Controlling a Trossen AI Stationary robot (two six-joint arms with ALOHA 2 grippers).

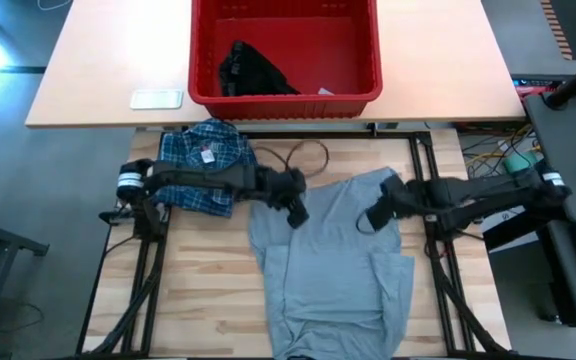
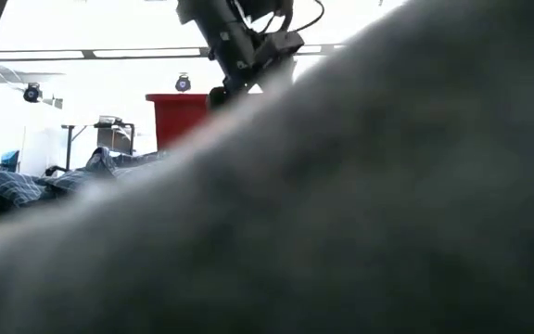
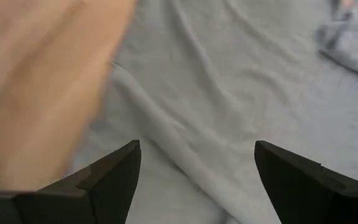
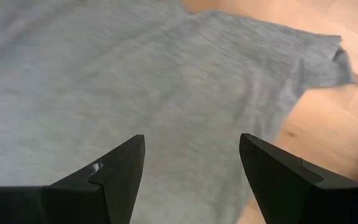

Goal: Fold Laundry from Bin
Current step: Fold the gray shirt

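Note:
A light grey T-shirt (image 1: pixel 333 265) lies spread on the wooden table, reaching over its near edge. Both grippers hang above its far part with nothing between their fingers. My left gripper (image 1: pixel 296 208) is open over the left part of the shirt's far end. My right gripper (image 1: pixel 376 215) is open over the shirt's right side (image 4: pixel 135 81). A blue-and-white plaid shirt (image 1: pixel 206 163) lies folded at the table's far left. The red bin (image 1: pixel 285 55) stands beyond the table's far edge with a small black garment (image 1: pixel 251 72) inside.
A dark cable loop (image 1: pixel 303 155) lies on the table between the plaid shirt and the grey T-shirt. A white flat object (image 1: pixel 157 98) lies left of the bin. In the low view, grey cloth (image 2: pixel 360 213) fills most of the picture.

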